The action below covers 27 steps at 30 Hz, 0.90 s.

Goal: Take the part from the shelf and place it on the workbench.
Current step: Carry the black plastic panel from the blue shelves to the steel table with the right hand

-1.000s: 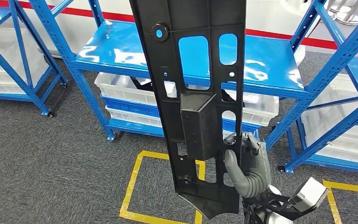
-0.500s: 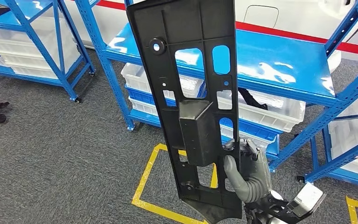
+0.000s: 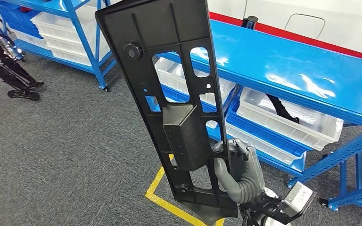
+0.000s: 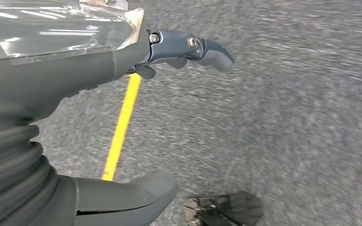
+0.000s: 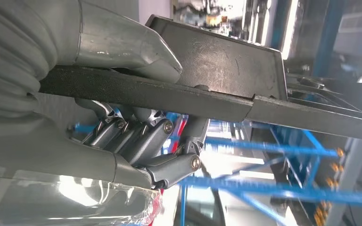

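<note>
A long black plastic panel, pierced with rounded cut-outs and carrying a raised box at its middle, stands nearly upright in the head view, leaning slightly left. The robot's right hand grips it near the lower right edge, thumb on the front face, darker fingers wrapped behind. The left hand hangs over grey carpet and a yellow floor line, fingers apart, holding nothing.

Compared with a second ago, the whole background has slid: the blue shelf with its white bins now runs off toward the right, and more carpet shows at left. The camera has turned, not the panel, which sits the same in the hand. The robot appears to be turning away from the shelf, carrying the part; the workbench is not yet visible.
</note>
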{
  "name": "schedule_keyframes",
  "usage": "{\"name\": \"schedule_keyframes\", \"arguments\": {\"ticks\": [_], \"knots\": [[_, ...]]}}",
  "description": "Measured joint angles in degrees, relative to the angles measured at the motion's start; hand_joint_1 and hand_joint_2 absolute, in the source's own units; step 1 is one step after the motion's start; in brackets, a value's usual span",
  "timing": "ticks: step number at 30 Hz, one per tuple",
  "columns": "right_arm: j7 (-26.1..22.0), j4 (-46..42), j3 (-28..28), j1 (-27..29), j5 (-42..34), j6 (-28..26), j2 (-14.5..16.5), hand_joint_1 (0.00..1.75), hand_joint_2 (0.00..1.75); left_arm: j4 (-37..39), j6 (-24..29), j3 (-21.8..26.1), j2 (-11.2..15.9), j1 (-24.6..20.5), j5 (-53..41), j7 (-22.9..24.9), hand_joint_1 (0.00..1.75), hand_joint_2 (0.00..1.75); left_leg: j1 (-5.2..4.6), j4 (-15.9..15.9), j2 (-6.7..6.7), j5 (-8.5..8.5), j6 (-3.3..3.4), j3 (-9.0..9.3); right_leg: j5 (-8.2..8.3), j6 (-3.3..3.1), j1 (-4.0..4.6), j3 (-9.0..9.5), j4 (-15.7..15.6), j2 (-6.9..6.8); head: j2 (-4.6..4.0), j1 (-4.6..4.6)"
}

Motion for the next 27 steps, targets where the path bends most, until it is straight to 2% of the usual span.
{"name": "schedule_keyframes", "arguments": {"ticks": [2,3,4,6,7,8,9,10,11,12,13,14,15,16,17,19,20,21,22,23,24,25,26,27], "knots": [[-0.07,0.03,0.17,-0.12,0.02,-0.01,-0.01,1.75,1.75,0.11,0.23,-0.01,0.04,0.11,-0.02,0.09,0.00,1.75,0.21,-0.33,-1.21,0.59,0.98,-0.20,-1.82,0.15,-0.22,-1.30,2.90,2.81,0.00,0.21],[-0.10,0.06,0.21,-0.13,0.02,-0.02,-0.05,1.75,1.75,0.11,0.39,-0.01,0.05,0.09,-0.03,0.12,0.00,1.75,0.27,-0.35,-1.88,0.82,1.31,-0.43,-3.54,-0.05,-0.31,-2.88,6.37,4.68,0.00,0.35],[-0.14,0.12,0.27,-0.12,0.03,-0.03,-0.09,1.75,1.75,0.12,0.62,-0.01,0.07,0.06,-0.01,0.22,0.00,1.75,0.24,-0.33,-2.60,0.98,1.53,-0.68,-5.37,-0.34,-0.33,-4.78,10.55,5.77,0.00,0.47],[-0.14,0.32,0.45,-0.11,0.03,-0.03,-0.19,1.75,1.75,0.12,1.52,0.01,-0.03,0.07,0.26,0.54,0.00,1.75,0.12,-0.30,-4.23,1.25,1.67,-1.12,-7.66,-0.40,-0.35,-7.89,17.20,6.52,0.00,0.52],[-0.14,0.43,0.60,-0.15,0.02,0.01,-0.21,1.75,1.75,0.13,2.14,0.02,-0.20,0.13,0.57,0.73,0.00,1.75,0.08,-0.29,-5.05,1.38,1.63,-1.22,-7.38,-0.10,-0.35,-7.94,17.36,6.64,0.00,0.51],[-0.14,0.54,0.79,-0.27,0.01,0.08,-0.22,1.75,1.75,0.13,2.74,0.04,-0.44,0.18,0.93,0.84,0.00,1.75,0.08,-0.28,-5.89,1.50,1.53,-1.25,-6.19,0.33,-0.38,-6.81,15.09,6.86,0.00,0.51],[-0.14,0.63,0.98,-0.46,-0.01,0.17,-0.24,1.75,1.75,0.13,3.19,0.07,-0.73,0.21,1.31,0.91,0.00,1.75,0.08,-0.26,-6.68,1.62,1.39,-1.25,-4.51,0.75,-0.43,-4.91,11.24,7.42,0.00,0.53],[-0.14,0.74,1.20,-0.74,-0.02,0.25,-0.24,1.75,1.75,0.13,3.45,0.12,-1.07,0.21,1.60,0.91,0.00,1.75,0.00,-0.17,-7.45,1.74,1.18,-1.31,-2.89,0.95,-0.51,-2.76,6.68,8.67,0.00,0.53],[-0.15,0.83,1.39,-1.01,-0.03,0.30,-0.24,1.75,1.75,0.13,3.61,0.19,-1.35,0.18,1.76,0.91,0.00,1.75,-0.10,-0.09,-8.15,1.84,0.96,-1.43,-1.66,0.92,-0.57,-1.14,3.12,9.68,0.00,0.52],[-0.15,0.92,1.53,-1.22,-0.05,0.34,-0.25,1.75,1.75,0.12,3.73,0.27,-1.61,0.19,1.89,0.92,0.00,1.75,-0.15,-0.05,-8.75,1.97,0.68,-1.61,-1.01,0.72,-0.55,-0.23,1.00,10.40,0.00,0.49],[-0.15,1.02,1.67,-1.42,-0.11,0.47,-0.25,1.75,1.75,0.13,3.77,0.36,-1.84,0.26,2.06,0.96,0.00,1.75,-0.14,-0.05,-9.34,2.13,0.33,-1.84,-0.74,0.35,-0.42,0.19,0.02,10.63,0.00,0.47],[-0.11,1.12,1.83,-1.63,-0.25,0.75,-0.24,1.75,1.75,0.13,3.68,0.45,-1.98,0.40,2.33,1.04,0.00,1.75,-0.04,-0.13,-9.86,2.33,-0.01,-2.05,-0.55,0.01,-0.29,0.26,0.01,10.02,0.01,0.45],[-0.03,1.27,2.06,-1.97,-0.46,1.16,-0.20,1.75,1.75,0.14,3.37,0.62,-2.15,0.55,2.79,1.23,0.00,1.75,0.10,0.00,-9.75,2.36,-0.33,-2.30,-0.31,-0.40,-0.40,0.35,-0.11,9.39,0.00,0.46],[0.07,1.43,2.32,-2.34,-0.72,1.66,-0.13,1.75,1.75,0.14,2.81,0.81,-2.29,0.67,3.40,1.45,0.00,1.75,0.11,0.55,-8.91,1.99,-0.57,-2.68,-0.07,-0.81,-0.53,0.45,-0.26,8.78,0.01,0.44],[0.16,1.60,2.57,-2.68,-1.00,2.23,-0.03,1.75,1.75,0.14,1.84,1.05,-2.40,0.70,4.17,1.64,0.00,1.75,0.08,2.19,-7.46,0.89,-0.79,-3.52,0.15,-1.19,-0.74,0.48,-0.42,8.09,0.01,0.34],[0.31,2.02,3.00,-3.13,-1.52,3.38,0.15,1.75,1.75,0.14,-0.83,1.83,-2.67,0.66,5.85,1.60,0.00,1.75,0.09,8.92,-4.37,-2.87,-1.23,-6.70,0.27,-1.63,-0.75,0.42,-0.52,6.57,0.00,0.23],[0.39,2.30,3.21,-3.30,-1.73,3.97,0.22,1.75,1.75,0.14,-2.05,2.30,-2.84,0.68,6.60,1.37,0.00,1.75,0.21,12.90,-3.63,-4.63,-1.49,-8.58,0.25,-1.74,-0.66,0.38,-0.51,5.74,0.00,0.19],[0.47,2.62,3.41,-3.48,-1.91,4.52,0.28,1.75,1.75,0.14,-2.90,2.80,-3.03,0.77,7.18,1.05,0.00,1.75,0.32,15.72,-3.30,-5.52,-1.70,-9.91,0.22,-1.77,-0.59,0.36,-0.50,4.89,0.00,0.22],[0.53,2.97,3.64,-3.68,-2.03,5.04,0.36,1.75,1.75,0.14,-3.32,3.25,-3.26,0.91,7.61,0.70,0.00,1.75,0.44,16.60,-3.05,-5.38,-1.87,-10.28,0.18,-1.79,-0.57,0.35,-0.49,4.09,0.00,0.20],[0.57,3.31,3.87,-3.92,-2.14,5.53,0.46,1.75,1.75,0.14,-3.41,3.63,-3.50,1.09,7.93,0.31,0.00,1.75,0.58,15.01,-2.71,-4.20,-1.97,-9.37,0.13,-1.77,-0.58,0.37,-0.48,3.34,0.00,0.20],[0.58,3.64,4.10,-4.23,-2.22,5.99,0.58,1.75,1.75,0.14,-3.33,4.03,-3.71,1.25,8.17,-0.10,0.00,1.75,0.71,11.51,-1.94,-2.44,-2.03,-7.41,0.05,-1.70,-0.59,0.44,-0.46,2.64,0.00,0.20],[0.58,3.92,4.31,-4.56,-2.26,6.34,0.70,1.75,1.75,0.14,-3.15,4.38,-3.89,1.34,8.31,-0.53,0.00,1.75,0.76,7.27,-0.52,-0.92,-2.01,-5.06,-0.08,-1.53,-0.46,0.51,-0.43,2.02,0.00,0.18],[0.58,4.18,4.45,-4.91,-2.29,6.61,0.82,1.75,1.75,0.14,-2.92,4.69,-4.04,1.35,8.39,-0.93,0.00,1.75,0.71,3.69,0.54,0.25,-1.81,-3.10,-0.27,-1.26,-0.22,0.48,-0.38,1.45,0.00,0.23],[0.58,4.41,4.58,-5.25,-2.32,6.83,0.93,1.75,1.75,0.14,-2.70,4.94,-4.18,1.31,8.40,-1.28,0.00,1.75,0.54,1.48,1.27,0.78,-1.51,-1.92,-0.45,-0.96,0.03,0.57,-0.33,0.90,0.01,0.35]]}}
